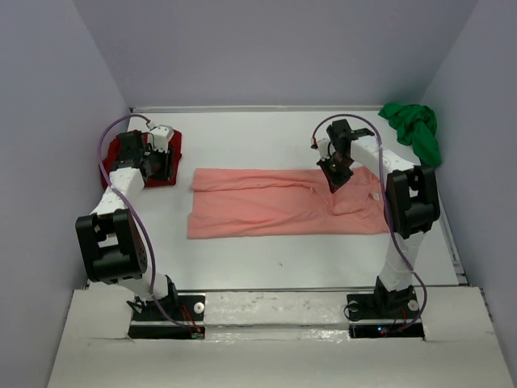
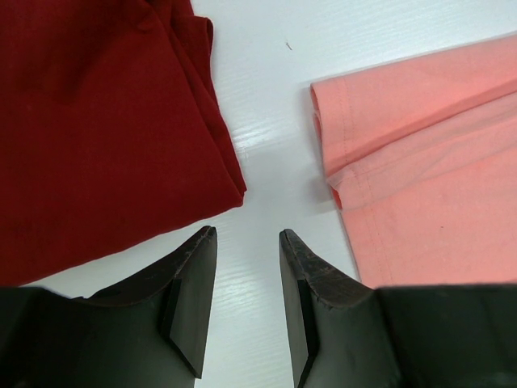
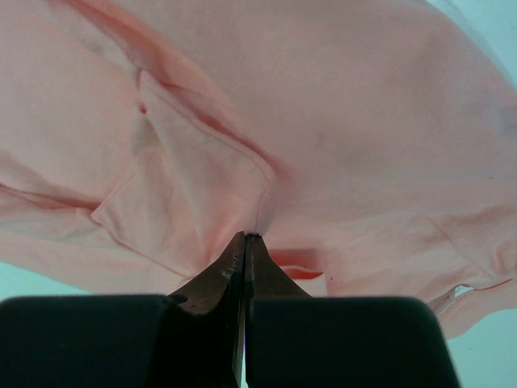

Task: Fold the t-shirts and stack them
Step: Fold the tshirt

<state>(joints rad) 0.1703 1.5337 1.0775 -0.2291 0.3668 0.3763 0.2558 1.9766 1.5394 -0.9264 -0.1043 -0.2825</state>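
— Item: right gripper (image 3: 245, 237)?
— Mine. Fingers together, pinching a fold of the salmon-pink shirt (image 3: 347, 121), which spreads ahead of my tips.
— Item: left gripper (image 2: 248, 236)?
— Mine. Fingers apart above the table (image 2: 266, 121). The dark red shirt (image 2: 97, 121) is ahead-left, the pink one ahead-right.

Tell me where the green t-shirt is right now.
In the top external view, the green t-shirt lies bunched in the far right corner of the table, by the right wall, apart from the salmon-pink shirt spread mid-table.
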